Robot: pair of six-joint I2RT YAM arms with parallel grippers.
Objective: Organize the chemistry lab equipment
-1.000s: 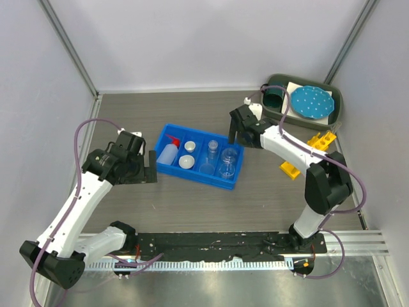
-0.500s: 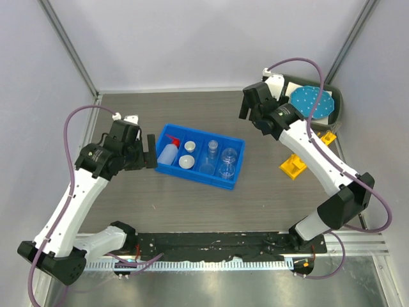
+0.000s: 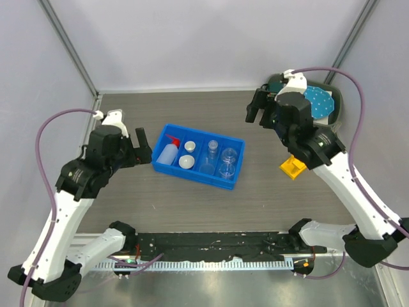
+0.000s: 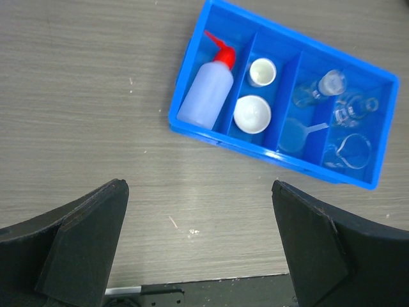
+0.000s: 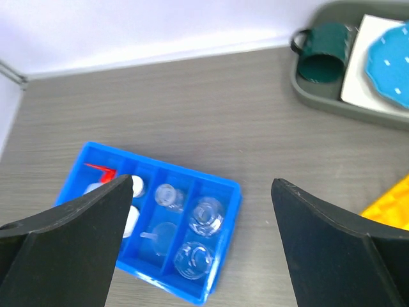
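Observation:
A blue divided tray (image 3: pixel 238 167) sits mid-table. It holds the white squeeze bottle with red nozzle (image 3: pixel 167 152), two white round dishes (image 3: pixel 186 162), a flask (image 3: pixel 213 147), a funnel (image 3: pixel 206 168) and two clear beakers (image 3: pixel 229 155). The left wrist view shows the tray (image 4: pixel 192 130), bottle (image 4: pixel 206 96), dishes (image 4: pixel 252 114) and beakers (image 4: pixel 348 152). My left gripper (image 3: pixel 143 146) (image 4: pixel 198 185) is open and empty, raised left of the tray. My right gripper (image 3: pixel 255 107) (image 5: pixel 202 183) is open and empty, high behind the tray's right end. The yellow holed rack (image 3: pixel 293 166) (image 5: pixel 390 204) lies right of the tray, mostly under my right arm.
A grey tray (image 3: pixel 339 112) (image 5: pixel 307 89) at the back right corner holds the teal mug (image 5: pixel 323 57) and the blue dotted plate (image 3: pixel 319 101) (image 5: pixel 390 64) on a white sheet. Walls stand close on the left, back and right.
My right arm has lifted and swung back and right, away from the blue tray, covering more of the yellow rack. My left arm has risen and drawn slightly left. The tray's contents have not moved.

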